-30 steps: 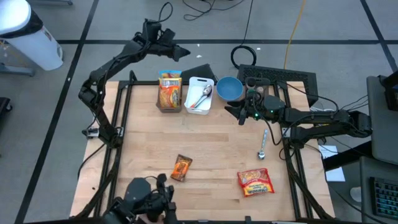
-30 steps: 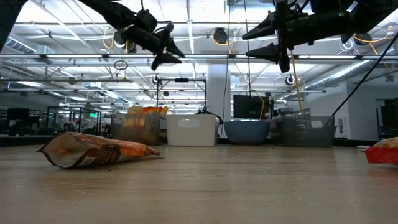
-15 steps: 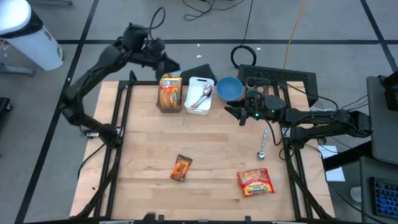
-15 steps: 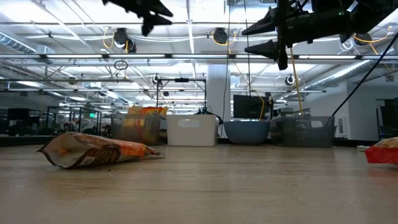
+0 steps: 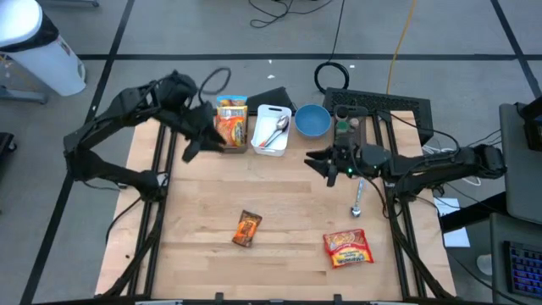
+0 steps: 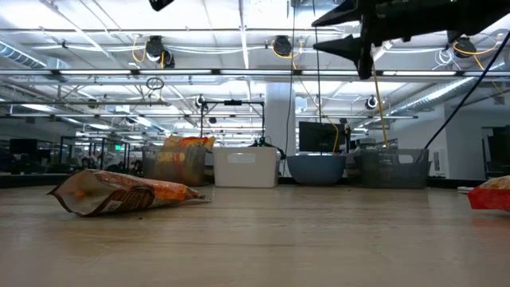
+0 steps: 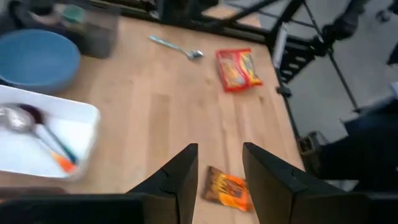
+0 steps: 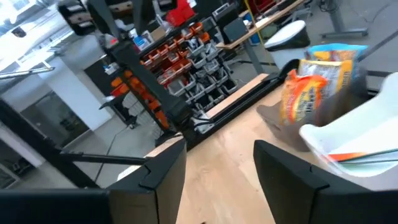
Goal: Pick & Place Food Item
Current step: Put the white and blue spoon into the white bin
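Left pincer [image 5: 196,144] newly higher, part-open, empty, well apart from orange snack packet [image 5: 246,228].

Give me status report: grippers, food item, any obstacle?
Left gripper open, empty, near snack bin. Right gripper open, empty, mid-table. Small snack packet on table, untouched. Nothing blocking it.

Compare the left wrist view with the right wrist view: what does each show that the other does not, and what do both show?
Only the left wrist view shows the blue bowl, loose spoon, red packet and small orange packet. Only the right wrist view shows the clear bin of snack bags and room shelving. Both show the white tray and the wooden table.
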Controlling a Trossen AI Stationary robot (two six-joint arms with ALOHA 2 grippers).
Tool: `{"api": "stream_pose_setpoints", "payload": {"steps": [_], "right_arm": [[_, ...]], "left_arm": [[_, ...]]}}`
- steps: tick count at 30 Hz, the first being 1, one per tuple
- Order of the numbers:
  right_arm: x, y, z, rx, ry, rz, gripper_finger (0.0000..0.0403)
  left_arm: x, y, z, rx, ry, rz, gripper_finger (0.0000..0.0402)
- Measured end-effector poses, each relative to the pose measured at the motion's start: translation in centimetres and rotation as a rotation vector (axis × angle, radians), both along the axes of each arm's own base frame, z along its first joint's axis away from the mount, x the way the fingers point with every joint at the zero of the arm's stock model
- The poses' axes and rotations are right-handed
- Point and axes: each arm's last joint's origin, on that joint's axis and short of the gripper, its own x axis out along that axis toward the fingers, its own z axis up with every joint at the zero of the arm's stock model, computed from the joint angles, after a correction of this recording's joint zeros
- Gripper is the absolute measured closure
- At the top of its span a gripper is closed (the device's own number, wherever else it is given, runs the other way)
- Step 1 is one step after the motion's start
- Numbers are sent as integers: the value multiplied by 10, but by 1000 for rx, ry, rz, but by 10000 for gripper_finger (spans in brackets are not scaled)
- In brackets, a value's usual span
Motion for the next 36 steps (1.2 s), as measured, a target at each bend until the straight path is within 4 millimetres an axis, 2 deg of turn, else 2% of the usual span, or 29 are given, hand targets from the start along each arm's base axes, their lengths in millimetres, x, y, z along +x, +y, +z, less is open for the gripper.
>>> {"api": "stream_pose_setpoints", "payload": {"steps": [4,7,10,16,21,24,28,32,34,36], "right_arm": [[1,20,3,-4,10,21,232],[2,36,14,-23,79,31,240],[1,49,32,-68,204,45,247],[-11,61,78,-131,464,80,253],[-14,74,94,-184,751,177,255],[-9,87,90,-191,965,270,258],[-7,117,72,-270,1226,371,259],[-23,140,49,-369,1525,302,259],[-30,152,42,-428,1556,235,259],[-34,166,38,-458,1453,225,259]], "left_arm": [[-3,-19,-15,-43,24,-39,268],[-1,-32,-33,-87,38,-64,268],[2,-42,-55,-130,35,-80,268],[19,-60,-94,-243,-60,-68,268],[34,-70,-116,-346,-165,-35,268],[43,-75,-123,-391,-220,20,268],[53,-80,-124,-417,-281,97,268],[59,-88,-120,-442,-343,165,268],[61,-93,-121,-456,-355,202,268],[62,-99,-117,-469,-398,227,268]]}}
